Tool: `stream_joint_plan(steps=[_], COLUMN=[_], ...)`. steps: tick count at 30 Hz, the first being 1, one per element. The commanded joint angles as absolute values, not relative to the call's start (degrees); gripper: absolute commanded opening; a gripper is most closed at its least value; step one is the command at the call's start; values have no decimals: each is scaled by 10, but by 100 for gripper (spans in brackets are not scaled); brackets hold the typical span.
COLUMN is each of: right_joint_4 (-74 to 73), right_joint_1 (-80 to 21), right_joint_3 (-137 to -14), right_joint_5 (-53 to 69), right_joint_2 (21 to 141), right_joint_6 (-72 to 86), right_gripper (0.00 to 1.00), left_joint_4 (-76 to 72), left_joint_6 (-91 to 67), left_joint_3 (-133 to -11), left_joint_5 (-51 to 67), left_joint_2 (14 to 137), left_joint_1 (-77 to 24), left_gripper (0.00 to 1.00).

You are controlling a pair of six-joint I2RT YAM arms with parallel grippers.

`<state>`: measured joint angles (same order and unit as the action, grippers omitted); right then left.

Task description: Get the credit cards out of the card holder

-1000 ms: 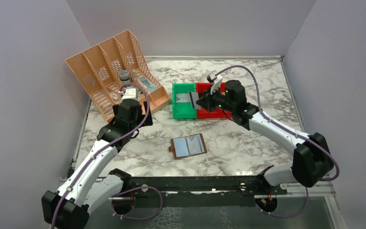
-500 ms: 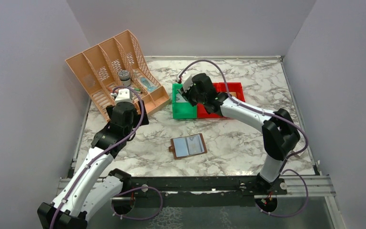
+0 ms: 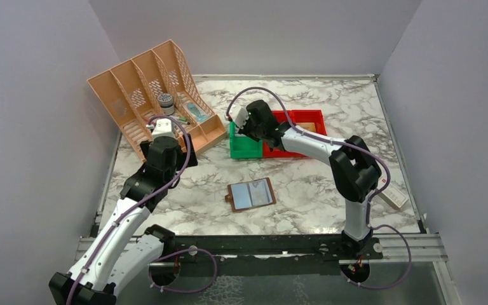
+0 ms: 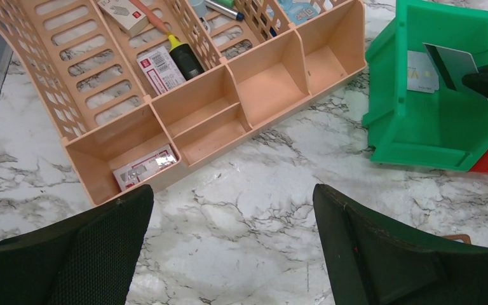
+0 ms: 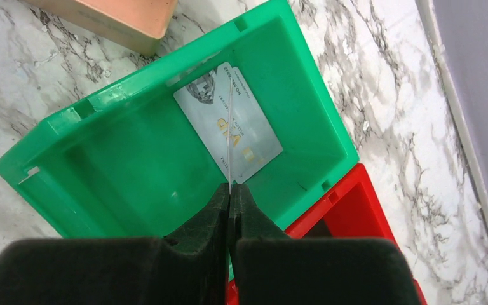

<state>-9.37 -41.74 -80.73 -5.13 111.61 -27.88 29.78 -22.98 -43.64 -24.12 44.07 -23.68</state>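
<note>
Top external view, from the left: a peach desk organizer (image 3: 146, 95) stands at the rear left. The left gripper (image 4: 232, 254) hovers just in front of it, fingers spread wide, holding nothing. The card holder (image 3: 251, 194) lies open and flat on the marble table (image 3: 305, 184) near the front, well apart from both grippers. Further right, one credit card (image 5: 248, 136) lies flat in the green bin (image 3: 244, 149). Above it the right gripper (image 5: 229, 190) is clamped on a second credit card (image 4: 454, 63), which has a dark band. A red bin (image 3: 305, 121) touches the green bin's right side.
</note>
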Motion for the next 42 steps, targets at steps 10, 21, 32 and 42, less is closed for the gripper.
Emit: stream_joint_plan(steps=[10,21,32,42], right_joint_4=[-74,-110,-161,-160], right_joint_1=[-423,-423,-423,-423], right_joint_3=[-873,-901,-921,-932], right_joint_5=[-110,-97,-79,-101], right_joint_2=[1197,1235,1251,1264], right_joint_6=[-414,-474,-460,-437], right_gripper=[1,10,16,17], left_joint_4=[303,304,303,303], left_joint_6=[-225,-224,-223,-223], left_joint_3=[-432,-432,-432,-432], left_joint_5=[-262,-261,-259,-257], left_joint_2=[428,429,431,432], left_joint_1=[-234,-234,-234,-234], left_gripper=[99,99,99,99])
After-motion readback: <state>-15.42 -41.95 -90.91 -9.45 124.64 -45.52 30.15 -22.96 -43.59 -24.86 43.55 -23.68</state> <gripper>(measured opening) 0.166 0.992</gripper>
